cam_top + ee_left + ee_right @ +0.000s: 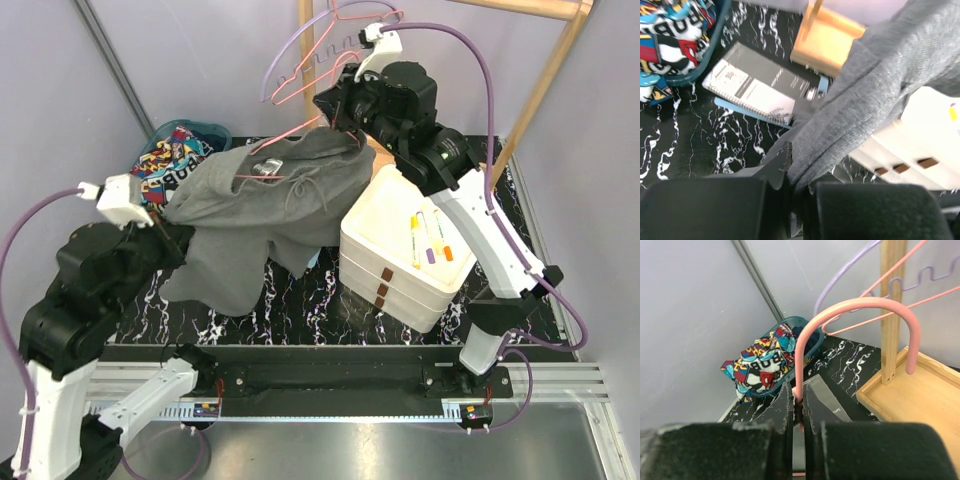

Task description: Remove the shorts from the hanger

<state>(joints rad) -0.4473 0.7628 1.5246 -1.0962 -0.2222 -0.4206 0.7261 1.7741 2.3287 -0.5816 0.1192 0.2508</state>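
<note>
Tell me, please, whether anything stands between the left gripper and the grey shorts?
Nothing visible does: the left gripper is shut on a fold of the grey shorts. The shorts are not yet free, though. They hang on the pink hanger, which the right gripper pinches by its wire hook.

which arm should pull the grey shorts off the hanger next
Left, probably: the left tool is shut on the grey shorts, while the right tool pinches the pink hanger and can steady it.

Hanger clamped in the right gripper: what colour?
Pink. The hanger shows best in the right wrist view.
</note>
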